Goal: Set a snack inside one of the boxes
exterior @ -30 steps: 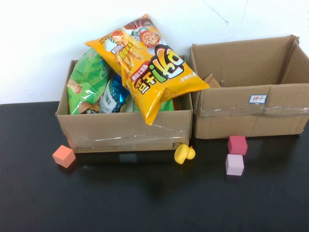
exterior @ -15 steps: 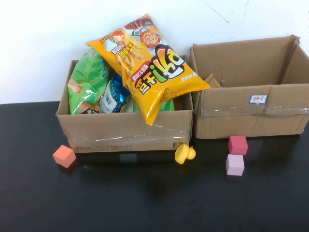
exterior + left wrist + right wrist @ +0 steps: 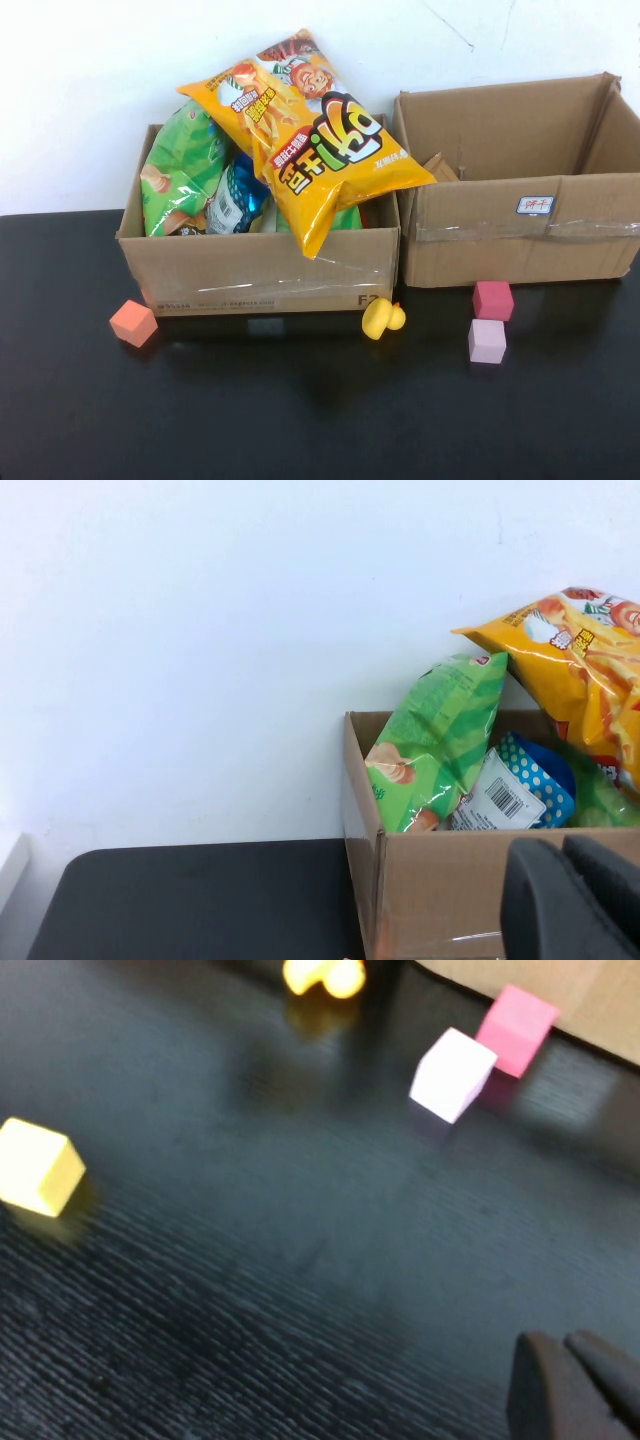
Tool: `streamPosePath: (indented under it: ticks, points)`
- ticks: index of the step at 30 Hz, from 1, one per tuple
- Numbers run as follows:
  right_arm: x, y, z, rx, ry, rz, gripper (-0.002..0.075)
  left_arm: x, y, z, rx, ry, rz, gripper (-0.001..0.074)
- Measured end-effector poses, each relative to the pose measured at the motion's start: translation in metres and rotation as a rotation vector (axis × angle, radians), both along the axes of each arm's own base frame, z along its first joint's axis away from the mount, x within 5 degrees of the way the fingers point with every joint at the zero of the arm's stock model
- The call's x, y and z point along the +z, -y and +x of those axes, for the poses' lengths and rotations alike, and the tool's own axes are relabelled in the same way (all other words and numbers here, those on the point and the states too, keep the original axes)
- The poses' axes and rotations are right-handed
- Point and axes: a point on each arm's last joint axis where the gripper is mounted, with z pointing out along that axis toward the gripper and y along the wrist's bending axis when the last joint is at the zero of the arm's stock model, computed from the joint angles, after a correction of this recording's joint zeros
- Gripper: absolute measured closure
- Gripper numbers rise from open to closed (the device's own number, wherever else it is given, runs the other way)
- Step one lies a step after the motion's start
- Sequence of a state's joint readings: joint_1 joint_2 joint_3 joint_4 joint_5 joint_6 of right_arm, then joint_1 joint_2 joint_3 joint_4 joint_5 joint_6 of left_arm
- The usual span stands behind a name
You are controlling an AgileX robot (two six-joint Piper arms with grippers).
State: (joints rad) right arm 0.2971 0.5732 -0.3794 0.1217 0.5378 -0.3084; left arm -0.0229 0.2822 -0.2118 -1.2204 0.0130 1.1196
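The labelled cardboard box (image 3: pixel 510 235), with a white label (image 3: pixel 534 205) and clear tape on its front, stands open at the back right. No small yellow-orange foil packet shows in any view. Neither gripper shows in the high view. My left gripper (image 3: pixel 562 852) is shut and empty, low in front of the unlabelled box (image 3: pixel 440 890). My right gripper (image 3: pixel 565 1345) is shut and empty above the black table, short of the lilac cube (image 3: pixel 452 1073) and the pink cube (image 3: pixel 516 1028).
The unlabelled box (image 3: pixel 260 275) holds several bags, with a large yellow-orange chip bag (image 3: pixel 310 135) on top. A yellow duck (image 3: pixel 381 318), an orange cube (image 3: pixel 132 322), a pink cube (image 3: pixel 492 299) and a lilac cube (image 3: pixel 486 340) lie in front. A yellow cube (image 3: pixel 38 1167) shows in the right wrist view.
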Motion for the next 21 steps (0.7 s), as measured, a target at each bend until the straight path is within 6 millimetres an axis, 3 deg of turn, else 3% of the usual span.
streamPosePath:
  ticks: [21]
  points:
    - [0.0030,-0.0075,-0.0009,0.114,0.045,0.004,0.0727,-0.0020,0.0052,-0.0005,-0.057,-0.023,-0.013,0.0737]
